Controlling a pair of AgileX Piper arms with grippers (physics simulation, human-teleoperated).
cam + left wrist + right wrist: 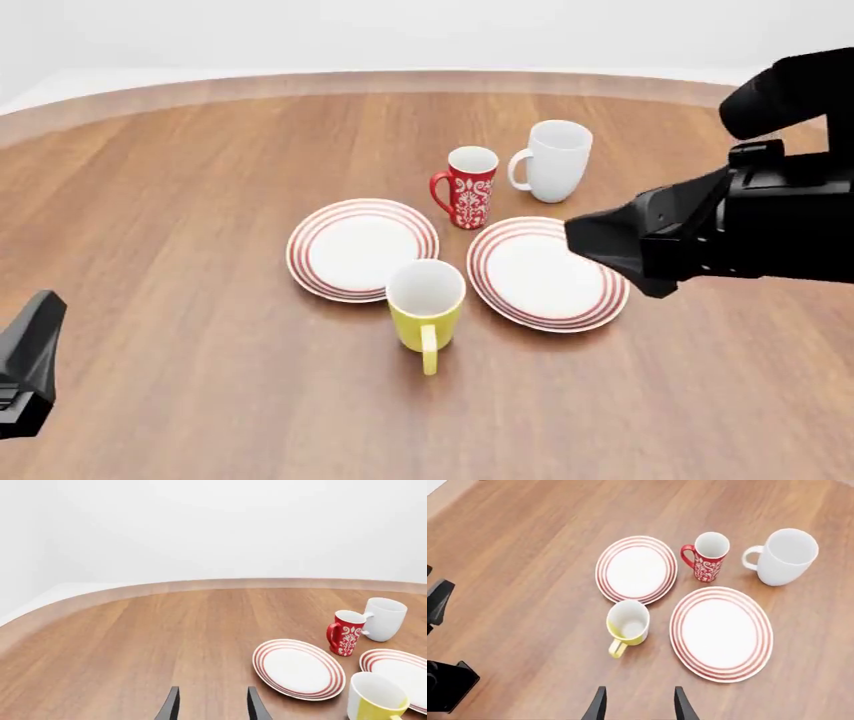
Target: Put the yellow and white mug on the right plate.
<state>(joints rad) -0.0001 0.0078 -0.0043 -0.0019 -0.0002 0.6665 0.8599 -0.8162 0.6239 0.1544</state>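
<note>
The right gripper (pixel 637 705) held its fingers wide and empty. The yellow and white mug (pixel 627 622) stood upright beside the right plate (pixel 721 632) — hard, smooth, probably breakable — so pinch its rim.

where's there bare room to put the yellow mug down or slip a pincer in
The right plate is bare. Open wood lies left of the left plate and on the near side of the yellow and white mug. It is crowded where that mug sits between both plates, and by the red mug and white mug.
</note>
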